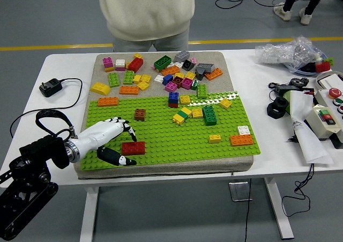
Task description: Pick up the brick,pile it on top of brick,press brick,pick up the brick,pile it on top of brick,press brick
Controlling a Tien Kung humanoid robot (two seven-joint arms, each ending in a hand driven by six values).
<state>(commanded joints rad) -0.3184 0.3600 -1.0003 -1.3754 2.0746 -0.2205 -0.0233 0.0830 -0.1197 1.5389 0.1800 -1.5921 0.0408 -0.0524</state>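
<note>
Down at the near-left corner of the green baseplate (161,140) we see the left hand (110,140), white with black fingertips, its fingers spread and gripping nothing. Its thumb (115,157) lies just on the near side of the red brick (133,148), and we cannot tell whether they touch. The red brick sits flat on the studs, with a brown brick (140,114) well beyond it. Loose bricks crowd the grey mat (161,73) at the far side. Only 1 arm shows. A person (146,12) stands behind, cut off above the chest.
</note>
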